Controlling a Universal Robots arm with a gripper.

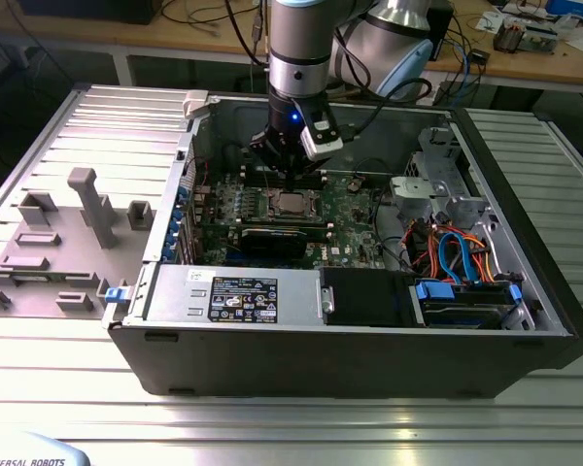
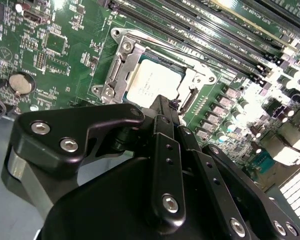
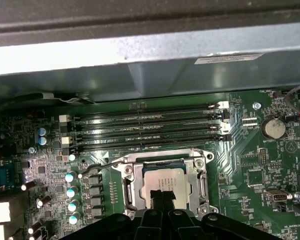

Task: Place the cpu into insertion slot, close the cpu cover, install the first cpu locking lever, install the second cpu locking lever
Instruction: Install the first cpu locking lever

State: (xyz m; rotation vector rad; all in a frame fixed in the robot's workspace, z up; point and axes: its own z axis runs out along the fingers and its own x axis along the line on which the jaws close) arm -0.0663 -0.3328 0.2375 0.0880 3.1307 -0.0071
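Fingers of gripper [image 2: 162, 106] pressed together with nothing between, tips hovering just over one edge of cpu [image 2: 151, 82], contact not discernible, cpu lying flat in insertion slot [image 3: 202, 165], cpu cover [image 3: 132, 186] framing it, green motherboard [image 3: 250, 170] around.

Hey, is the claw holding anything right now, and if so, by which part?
Nothing seems held. The claw is closed on itself, its tip over the cpu, which lies flat on the motherboard.
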